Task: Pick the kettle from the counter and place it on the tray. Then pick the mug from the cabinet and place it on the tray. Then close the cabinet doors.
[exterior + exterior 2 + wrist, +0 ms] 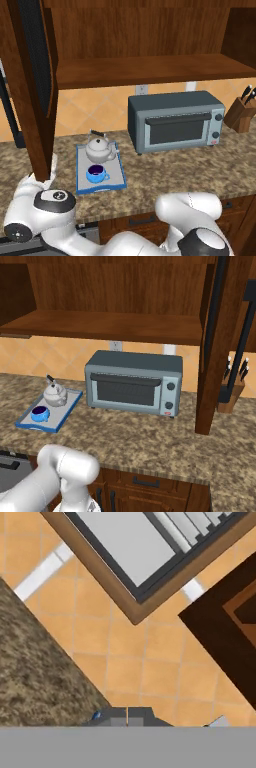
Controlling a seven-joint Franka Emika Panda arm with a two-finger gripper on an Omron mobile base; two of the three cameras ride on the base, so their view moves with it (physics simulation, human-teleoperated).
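Observation:
The white-silver kettle [98, 148] [55, 393] and the blue mug [97, 173] [40, 414] both stand on the blue-rimmed tray [118, 170] [67, 406], which lies on the granite counter [170, 170] [140, 436]. The cabinet [145, 70] [110, 326] is open, its shelf bare. Its left door [30, 90] and right door [220, 346] swing out over the counter. In the hand view my gripper [127, 716] is shut with nothing between its fingers, facing the tiled wall. In the left base view the white hand [51, 167] sits against the left door's lower end.
A grey toaster oven [175, 121] [134, 383] stands right of the tray under the cabinet. A knife block [241, 112] [230, 392] is at the far right. A window frame [135, 552] shows ahead of the hand.

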